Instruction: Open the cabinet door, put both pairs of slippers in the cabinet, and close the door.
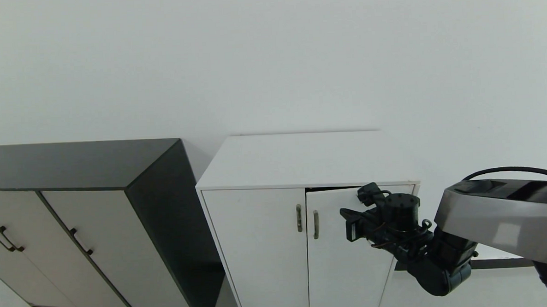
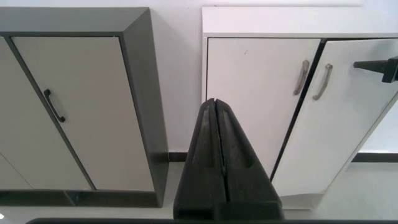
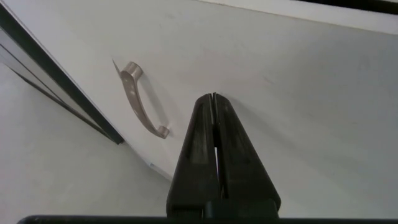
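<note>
Across the whole upper part of the head view runs a plain white wall (image 1: pixel 269 57), with nothing hung on it. At the lower left stands a dark cabinet (image 1: pixel 71 164) with pale doors and black bar handles; it plays no part in the job. Just beside it, at lower centre, is the white cabinet (image 1: pixel 301 159) that is to take the slippers, its flat top bare.

The left door (image 1: pixel 259 251) sits flush. The right door (image 1: pixel 343 279) looks slightly ajar, with a dark slit along its top edge. It is a stiff, flat panel that probably swings lightly on hinges at its outer edge, so a steady pull along its arc should serve better than force. The place to take hold is the door handle (image 1: pixel 316 224), a slim metal bow near the centre seam. It looks smooth and could slip from a loose pinch. The free edge beside it is a second option now that a gap shows.

The right hand (image 1: pixel 344 211) hangs in front of the right door, near the handle but apart from it, its fingers pressed together and holding nothing. The left hand (image 2: pixel 216 124) is also pressed together and empty, well back from both cabinets.

Pale floor (image 2: pixel 373 193) lies below the cabinets.
</note>
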`<state>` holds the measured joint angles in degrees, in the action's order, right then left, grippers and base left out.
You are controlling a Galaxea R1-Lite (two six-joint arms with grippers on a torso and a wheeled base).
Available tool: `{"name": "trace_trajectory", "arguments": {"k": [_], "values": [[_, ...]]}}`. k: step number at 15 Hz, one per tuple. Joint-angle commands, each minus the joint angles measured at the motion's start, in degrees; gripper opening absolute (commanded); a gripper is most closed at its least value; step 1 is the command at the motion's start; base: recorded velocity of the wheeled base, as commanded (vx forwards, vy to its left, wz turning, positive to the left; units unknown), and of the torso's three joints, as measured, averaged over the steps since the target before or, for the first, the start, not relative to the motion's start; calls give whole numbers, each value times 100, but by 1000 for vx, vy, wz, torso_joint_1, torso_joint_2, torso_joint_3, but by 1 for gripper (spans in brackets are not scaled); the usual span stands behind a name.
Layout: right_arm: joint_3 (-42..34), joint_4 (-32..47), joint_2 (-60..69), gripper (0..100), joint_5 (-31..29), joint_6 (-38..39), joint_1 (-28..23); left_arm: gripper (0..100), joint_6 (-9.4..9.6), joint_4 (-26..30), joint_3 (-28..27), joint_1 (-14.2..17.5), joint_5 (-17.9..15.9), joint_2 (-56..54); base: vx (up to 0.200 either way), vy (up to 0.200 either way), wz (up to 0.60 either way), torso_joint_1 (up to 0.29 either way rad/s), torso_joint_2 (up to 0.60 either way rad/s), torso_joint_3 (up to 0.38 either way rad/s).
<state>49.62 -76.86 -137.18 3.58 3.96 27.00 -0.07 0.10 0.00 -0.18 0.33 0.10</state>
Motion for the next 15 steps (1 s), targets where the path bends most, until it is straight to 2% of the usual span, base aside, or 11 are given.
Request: {"name": "trace_trajectory", "arguments": {"k": [1,7,15], "values": [[31,-4,-37,0,2,-1,-20,0,-1,-1,0,1,-7,-1,0,0,0,0,0,0],[391,198,-63,0,-7,-1,-116,0,-10,-1,0,1,-15,-1,0,0,0,0,0,0],[496,251,-107,0,-7,-1,-169,0,-1,-1,0,1,-15,-1,0,0,0,0,0,0]]}}
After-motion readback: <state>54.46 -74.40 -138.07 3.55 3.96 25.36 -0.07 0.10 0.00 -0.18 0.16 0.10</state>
